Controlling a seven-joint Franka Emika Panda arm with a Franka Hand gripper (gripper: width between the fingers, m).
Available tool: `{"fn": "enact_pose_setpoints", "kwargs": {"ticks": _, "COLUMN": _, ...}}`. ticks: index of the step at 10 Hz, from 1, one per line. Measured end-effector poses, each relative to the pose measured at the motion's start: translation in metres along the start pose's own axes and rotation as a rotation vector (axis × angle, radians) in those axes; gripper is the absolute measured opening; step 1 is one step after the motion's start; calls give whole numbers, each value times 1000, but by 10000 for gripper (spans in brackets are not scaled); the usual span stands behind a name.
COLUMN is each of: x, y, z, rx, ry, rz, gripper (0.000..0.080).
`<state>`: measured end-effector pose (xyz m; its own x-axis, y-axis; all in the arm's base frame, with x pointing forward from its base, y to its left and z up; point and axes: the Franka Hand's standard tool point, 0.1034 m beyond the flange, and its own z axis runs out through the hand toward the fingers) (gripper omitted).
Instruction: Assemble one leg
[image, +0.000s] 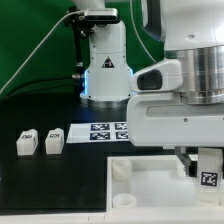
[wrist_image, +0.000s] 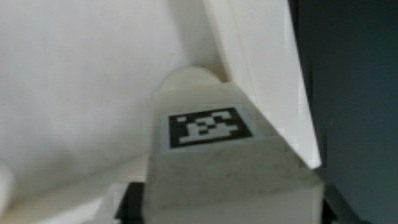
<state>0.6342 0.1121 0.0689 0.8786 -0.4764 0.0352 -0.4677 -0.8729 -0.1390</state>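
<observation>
My gripper (image: 203, 170) is shut on a white leg (image: 208, 176) with a black-and-white marker on its face. It holds the leg over the near right corner of the large white tray (image: 150, 192) at the exterior view's right. In the wrist view the leg (wrist_image: 222, 175) fills the middle between my dark fingers (wrist_image: 132, 200), its tip close to the tray's wall (wrist_image: 89, 80). I cannot tell whether the leg touches the tray. Two more white legs (image: 27, 143) (image: 54, 142) stand on the black table at the exterior view's left.
The marker board (image: 108, 131) lies flat behind the tray. The robot base (image: 106, 70) stands behind it. The tray has round sockets (image: 121, 170) (image: 122, 203) along its left edge. A green backdrop and cables are at the back left.
</observation>
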Motion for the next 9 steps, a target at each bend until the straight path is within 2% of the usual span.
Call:
{"fn": "enact_pose_setpoints", "kwargs": {"ticks": 2, "x": 1, "y": 7, "z": 2, "rx": 30, "ry": 6, "rz": 400, "gripper": 307}}
{"fn": "enact_pose_setpoints", "kwargs": {"ticks": 4, "x": -1, "y": 14, "z": 2, "rx": 86, "ry": -8, "rz": 786, "gripper": 307}}
{"fn": "enact_pose_setpoints", "kwargs": {"ticks": 5, "x": -4, "y": 14, "z": 2, "rx": 101, "ry": -30, "rz": 943, "gripper": 307}}
{"fn": "enact_pose_setpoints", "kwargs": {"ticks": 7, "x": -10, "y": 4, "z": 0, "rx": 106, "ry": -60, "rz": 1156, "gripper": 306}}
{"fn": "enact_pose_setpoints", "kwargs": {"ticks": 9, "x": -10, "y": 4, "z": 0, "rx": 110, "ry": -70, "rz": 1228, "gripper": 306}}
